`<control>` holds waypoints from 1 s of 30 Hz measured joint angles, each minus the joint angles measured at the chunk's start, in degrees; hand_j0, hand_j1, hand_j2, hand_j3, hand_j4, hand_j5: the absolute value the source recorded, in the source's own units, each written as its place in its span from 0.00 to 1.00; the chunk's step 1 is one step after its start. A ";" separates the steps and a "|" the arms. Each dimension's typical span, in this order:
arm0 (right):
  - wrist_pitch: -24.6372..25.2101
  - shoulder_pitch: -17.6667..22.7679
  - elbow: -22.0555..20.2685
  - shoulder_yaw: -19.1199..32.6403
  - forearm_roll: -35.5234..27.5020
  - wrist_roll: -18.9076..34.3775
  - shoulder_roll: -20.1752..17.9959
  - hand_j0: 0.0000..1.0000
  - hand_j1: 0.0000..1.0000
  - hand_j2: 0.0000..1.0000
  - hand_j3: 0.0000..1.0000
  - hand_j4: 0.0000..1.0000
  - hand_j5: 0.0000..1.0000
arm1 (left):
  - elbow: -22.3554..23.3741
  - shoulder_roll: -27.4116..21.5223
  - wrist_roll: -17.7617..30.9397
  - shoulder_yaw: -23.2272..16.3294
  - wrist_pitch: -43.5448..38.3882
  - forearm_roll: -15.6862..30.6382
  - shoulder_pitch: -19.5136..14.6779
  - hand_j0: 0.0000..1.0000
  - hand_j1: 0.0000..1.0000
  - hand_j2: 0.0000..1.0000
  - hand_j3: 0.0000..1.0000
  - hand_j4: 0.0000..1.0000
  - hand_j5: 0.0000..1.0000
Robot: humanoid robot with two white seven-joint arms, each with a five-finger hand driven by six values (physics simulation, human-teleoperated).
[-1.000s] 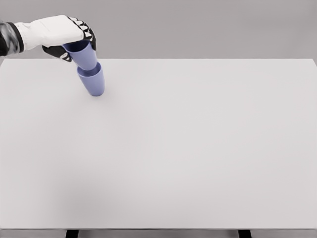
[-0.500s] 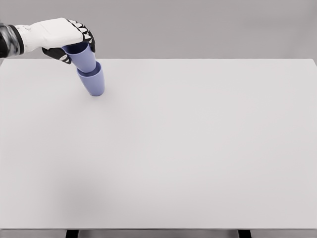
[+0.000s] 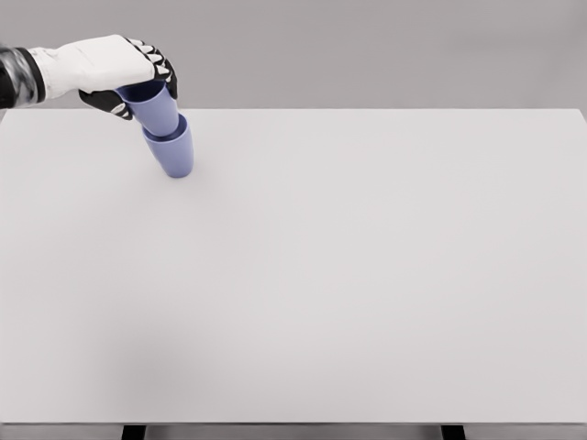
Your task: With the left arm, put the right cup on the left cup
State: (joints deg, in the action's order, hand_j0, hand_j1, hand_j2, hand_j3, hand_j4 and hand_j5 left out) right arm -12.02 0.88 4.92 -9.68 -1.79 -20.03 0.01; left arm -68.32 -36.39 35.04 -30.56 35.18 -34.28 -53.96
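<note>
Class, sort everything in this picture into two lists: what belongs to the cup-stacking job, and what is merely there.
Belongs to the job:
- upper cup, held by the left hand
- lower cup, with the upper cup set in it

Merely there:
- table

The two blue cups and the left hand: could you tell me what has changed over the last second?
Almost nothing. The left hand has drifted very slightly lower and keeps its grasp on the upper cup, which stays nested in the lower cup. Both cups stay upright at the same spot on the table.
</note>
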 measured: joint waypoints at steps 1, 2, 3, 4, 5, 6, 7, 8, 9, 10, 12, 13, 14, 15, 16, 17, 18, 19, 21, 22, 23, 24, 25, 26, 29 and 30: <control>0.00 0.00 0.00 0.00 0.00 0.00 0.00 1.00 1.00 1.00 1.00 1.00 1.00 | -0.02 -0.01 0.00 0.02 -0.01 0.01 0.09 0.60 0.60 0.60 0.60 0.60 0.60; 0.00 0.00 0.00 0.00 0.00 0.00 0.00 1.00 1.00 1.00 1.00 1.00 1.00 | -0.03 -0.02 0.00 0.04 0.00 0.01 0.00 0.60 0.60 0.60 0.60 0.60 0.60; 0.00 0.00 0.00 0.00 0.00 0.00 0.00 1.00 1.00 1.00 1.00 1.00 1.00 | -0.03 -0.02 0.00 0.05 0.00 0.01 0.00 0.60 0.60 0.60 0.60 0.60 0.60; 0.00 0.00 -0.01 0.00 0.00 0.00 0.00 1.00 1.00 1.00 1.00 1.00 1.00 | -0.05 -0.03 0.00 0.06 0.00 0.01 0.09 0.60 0.60 0.60 0.60 0.60 0.60; 0.00 0.00 -0.01 0.00 0.00 0.00 0.00 1.00 1.00 1.00 1.00 1.00 1.00 | -0.07 -0.03 0.00 0.06 0.00 0.02 0.17 0.60 0.60 0.60 0.60 0.60 0.60; 0.00 0.00 0.00 0.00 0.00 0.00 0.00 1.00 1.00 1.00 1.00 1.00 1.00 | -0.09 -0.03 0.00 0.07 0.00 0.02 0.18 0.60 0.60 0.60 0.60 0.60 0.60; 0.00 0.00 0.00 0.00 0.00 0.00 0.00 1.00 1.00 1.00 1.00 1.00 1.00 | -0.11 -0.03 0.00 0.07 0.00 0.03 0.09 0.60 0.60 0.60 0.60 0.60 0.60; 0.00 0.00 0.00 0.00 0.00 0.00 0.00 1.00 1.00 1.00 1.00 1.00 1.00 | -0.20 -0.04 0.00 0.07 0.00 0.01 0.18 0.60 0.60 0.60 0.60 0.60 0.60; 0.00 0.00 0.00 0.00 0.00 0.00 0.00 1.00 1.00 1.00 1.00 1.00 1.00 | -0.28 -0.04 0.00 0.07 0.00 0.03 0.18 0.60 0.60 0.60 0.60 0.60 0.60; 0.00 0.00 0.00 0.00 0.00 0.00 0.00 1.00 1.00 1.00 1.00 1.00 1.00 | -0.34 -0.04 0.00 0.08 0.00 0.04 0.18 0.60 0.60 0.60 0.60 0.60 0.60; 0.00 0.00 0.00 0.00 0.00 0.00 0.00 1.00 1.00 1.00 1.00 1.00 1.00 | -0.41 -0.04 -0.01 0.08 0.00 0.03 0.26 0.60 0.60 0.60 0.60 0.60 0.60; 0.00 0.00 0.00 0.00 0.00 0.00 0.00 1.00 1.00 1.00 1.00 1.00 1.00 | -0.46 -0.04 -0.01 0.08 0.00 0.05 0.26 0.60 0.60 0.60 0.60 0.60 0.60; 0.00 0.00 0.00 0.00 0.00 0.00 0.00 1.00 1.00 1.00 1.00 1.00 1.00 | -0.49 -0.04 -0.01 0.08 0.00 0.06 0.26 0.60 0.60 0.60 0.60 0.60 0.60; 0.00 0.00 0.00 0.00 0.00 0.00 0.00 1.00 1.00 1.00 1.00 1.00 1.00 | -0.52 -0.04 -0.01 0.08 0.00 0.08 0.26 0.60 0.60 0.60 0.60 0.60 0.60; 0.00 0.00 0.00 0.00 0.00 0.00 0.00 1.00 1.00 1.00 1.00 1.00 1.00 | -0.54 -0.04 -0.01 0.08 0.00 0.09 0.26 0.61 0.61 0.61 0.61 0.61 0.61; 0.00 0.00 0.00 0.00 0.00 0.00 0.00 1.00 1.00 1.00 1.00 1.00 1.00 | -0.55 -0.04 -0.01 0.08 0.00 0.09 0.26 0.61 0.61 0.61 0.61 0.61 0.61; 0.00 0.00 0.00 0.00 0.00 0.00 0.00 1.00 1.00 1.00 1.00 1.00 1.00 | -0.56 -0.04 -0.01 0.08 0.00 0.10 0.26 0.62 0.62 0.62 0.62 0.62 0.62; 0.00 0.00 0.00 0.00 0.00 0.00 0.00 1.00 1.00 1.00 1.00 1.00 1.00 | -0.56 -0.04 -0.01 0.08 0.00 0.10 0.18 0.65 0.65 0.65 0.65 0.65 0.65; 0.00 0.00 0.00 0.00 0.00 0.00 0.00 1.00 1.00 1.00 1.00 1.00 1.00 | -0.56 -0.04 -0.03 0.12 0.00 0.10 0.18 0.68 0.68 0.68 0.68 0.68 0.68; 0.00 0.00 0.00 0.00 0.00 0.00 0.00 1.00 1.00 1.00 1.00 1.00 1.00 | -0.55 -0.04 -0.03 0.14 0.00 0.09 0.18 0.71 0.71 0.71 0.71 0.71 0.71; 0.00 0.00 0.00 0.00 0.00 0.00 0.00 1.00 1.00 1.00 1.00 1.00 1.00 | -0.54 -0.04 -0.02 0.15 0.00 0.10 0.18 0.73 0.73 0.73 0.73 0.73 0.73; 0.00 0.00 0.00 0.00 0.00 0.00 0.00 1.00 1.00 1.00 1.00 1.00 1.00 | -0.54 -0.04 -0.02 0.16 -0.01 0.10 0.18 0.75 0.75 0.75 0.75 0.75 0.75; 0.00 0.00 0.00 0.00 0.00 0.00 0.00 1.00 1.00 1.00 1.00 1.00 1.00 | -0.53 -0.04 -0.01 0.18 -0.01 0.11 0.09 0.79 0.79 0.79 0.79 0.79 0.79; 0.00 0.00 0.00 0.00 0.00 0.00 0.00 1.00 1.00 1.00 1.00 1.00 1.00 | -0.52 -0.04 -0.01 0.19 -0.01 0.11 0.09 0.81 0.81 0.81 0.81 0.81 0.81; 0.00 0.00 0.00 0.00 0.00 0.00 0.00 1.00 1.00 1.00 1.00 1.00 1.00 | -0.50 -0.04 -0.01 0.23 -0.02 0.11 -0.17 0.91 0.91 0.91 0.91 0.91 0.91; 0.00 0.00 0.00 0.00 0.00 0.00 0.00 1.00 1.00 1.00 1.00 1.00 1.00 | -0.52 -0.04 -0.01 0.24 -0.02 0.11 -0.18 0.94 0.94 0.94 0.94 0.94 0.94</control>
State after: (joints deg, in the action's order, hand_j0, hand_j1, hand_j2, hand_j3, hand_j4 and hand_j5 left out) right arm -12.02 0.88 4.92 -9.68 -1.79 -20.03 0.01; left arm -68.84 -36.43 35.03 -30.32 35.16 -34.16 -54.14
